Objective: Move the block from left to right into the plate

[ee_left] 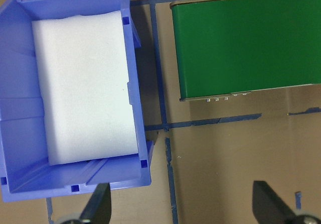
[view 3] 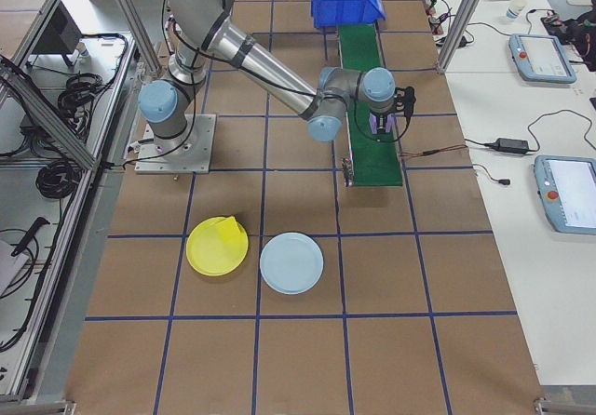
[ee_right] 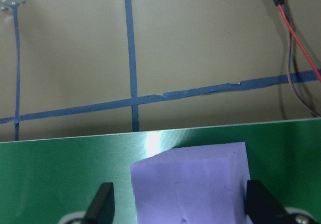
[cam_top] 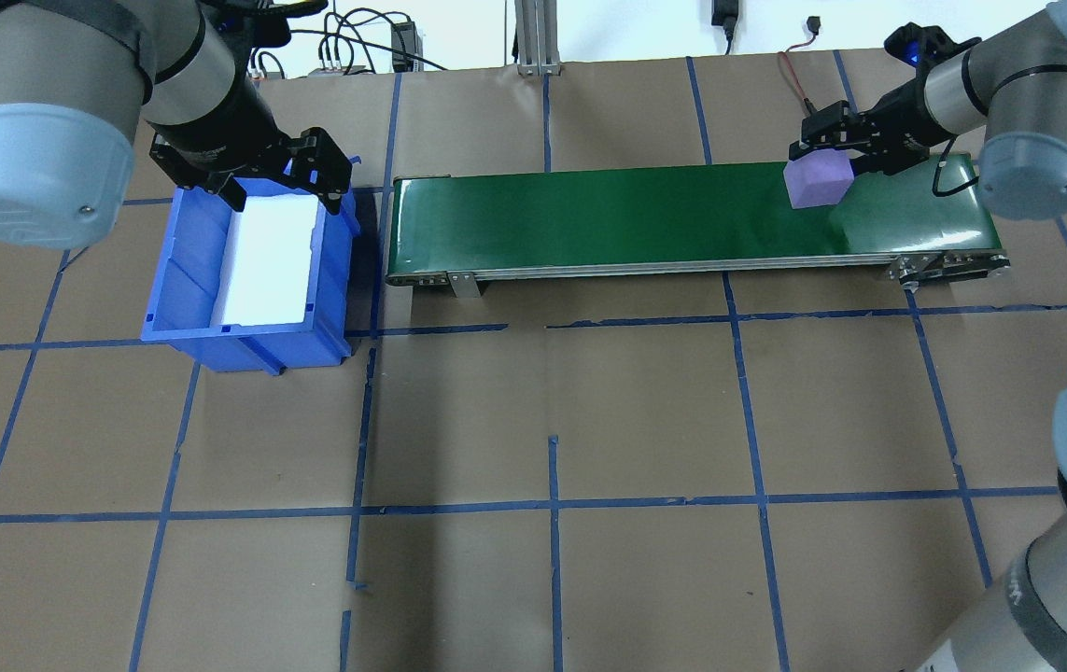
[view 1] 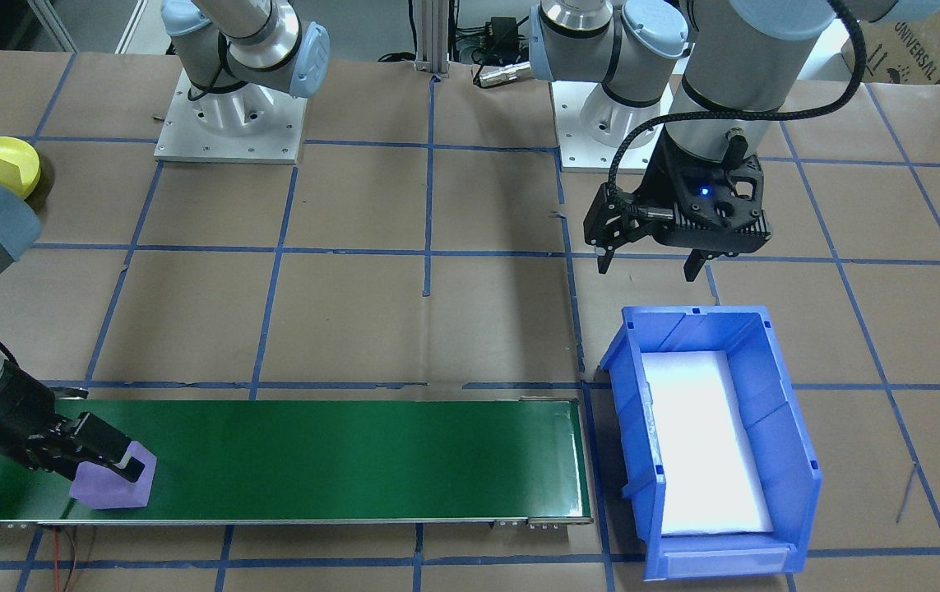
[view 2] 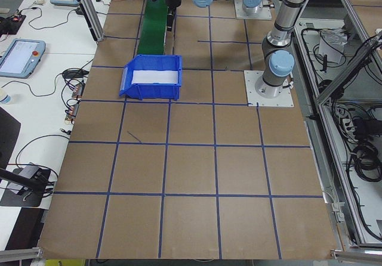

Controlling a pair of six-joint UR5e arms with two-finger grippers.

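Here the block [view 1: 112, 483], a matte purple foam cube, sat on the belt, the right gripper [view 1: 128, 464] spread around it.

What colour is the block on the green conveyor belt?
Light purple; the block shows best in the overhead exterior view.

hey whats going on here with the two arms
The right pincer is down at a purple foam block on the green conveyor belt, fingers either side of it; whether it is gripping yet is unclear. The left pincer hangs open and empty by the blue bin, which holds only white foam. The yellow plate already has a yellow block in it.
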